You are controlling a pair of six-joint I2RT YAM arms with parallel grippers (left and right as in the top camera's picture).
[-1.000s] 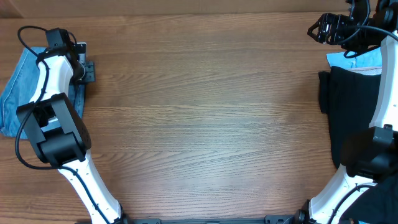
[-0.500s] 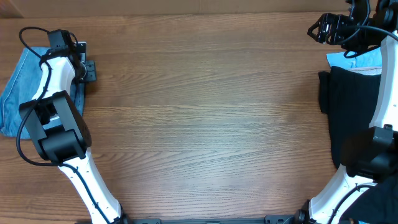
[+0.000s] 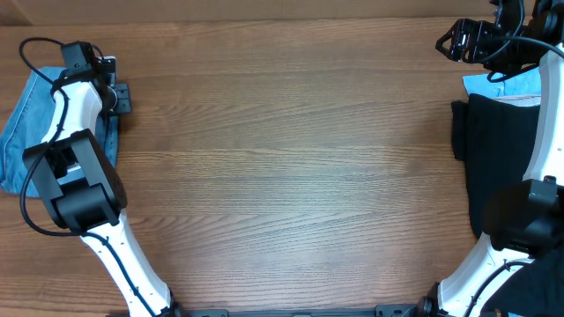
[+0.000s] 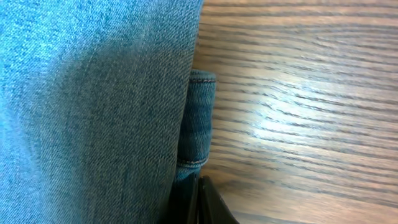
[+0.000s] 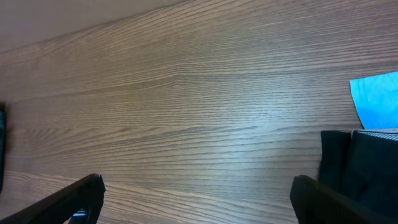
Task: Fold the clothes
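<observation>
Desk (image 3: 291, 176): bare wood grain across middle. Right edge, mid-depth: black cloth (image 3: 498, 167), light blue sheet (image 3: 522, 85) just beyond it. Left edge toward far-left corner: jeans (image 3: 19, 132) folded flat, partly hidden by left arm. Left gripper (image 3: 117, 91) at jeans' inner side, jaws pressed together, beside folded denim seam. Far-right corner: right gripper (image 3: 454, 40), jaws spread wide over wood.

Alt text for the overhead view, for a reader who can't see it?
Light blue jeans lie folded flat at the left edge of a wooden table, with the left arm reaching over them. At the right edge, the right arm extends over a black cloth.
</observation>
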